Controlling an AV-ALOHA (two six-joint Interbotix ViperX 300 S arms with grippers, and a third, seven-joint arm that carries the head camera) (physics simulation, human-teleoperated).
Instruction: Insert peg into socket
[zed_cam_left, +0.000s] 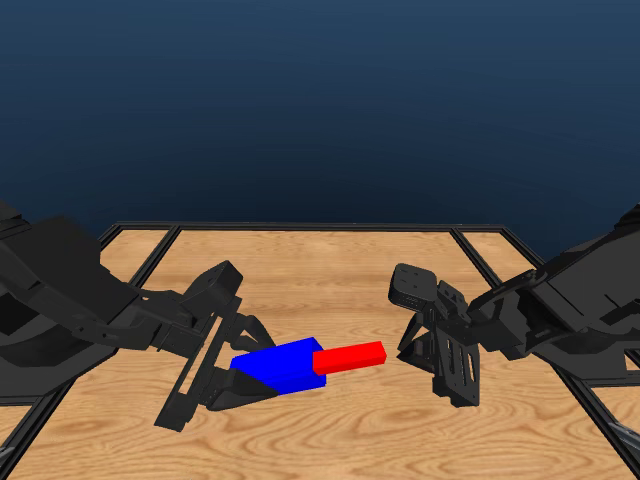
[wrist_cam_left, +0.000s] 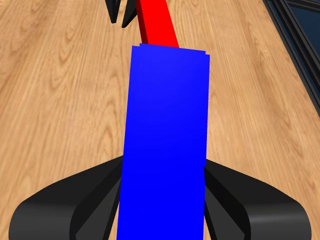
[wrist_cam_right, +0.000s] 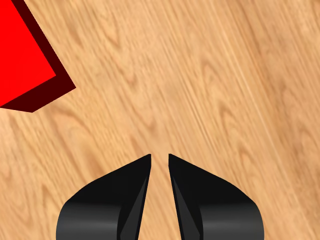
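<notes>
We find the socket (zed_cam_left: 278, 364) clamped between the jaws of the left gripper (zed_cam_left: 232, 374), a little short of the table's middle in the head view and seemingly held just off the wood. The peg (zed_cam_left: 349, 358) juts out of the socket's end toward 3 o'clock, its near part already inside, so we judge the insertion largely made.

The right gripper (zed_cam_left: 452, 378) sits apart from the peg's free end, farther toward 3 o'clock. Its own wrist camera shows its jaws nearly together with only a thin slit between them and nothing inside; the peg (wrist_cam_right: 25, 60) lies off to one side of that view, untouched.

Both pieces look rigid and matte, with flat faces and sharp edges. We expect them to be light and not fragile, and unlikely to slip once squeezed across two flat sides. The socket (wrist_cam_left: 165, 145) is best held as it is, across its width at the end away from the opening. The peg (wrist_cam_left: 157, 25), being slim, should be taken across its narrow sides near the free end if it needs a further push.

The table (zed_cam_left: 330, 270) is bare light wood with a dark frame round its edge. Beyond it we see only a plain dark blue backdrop.
</notes>
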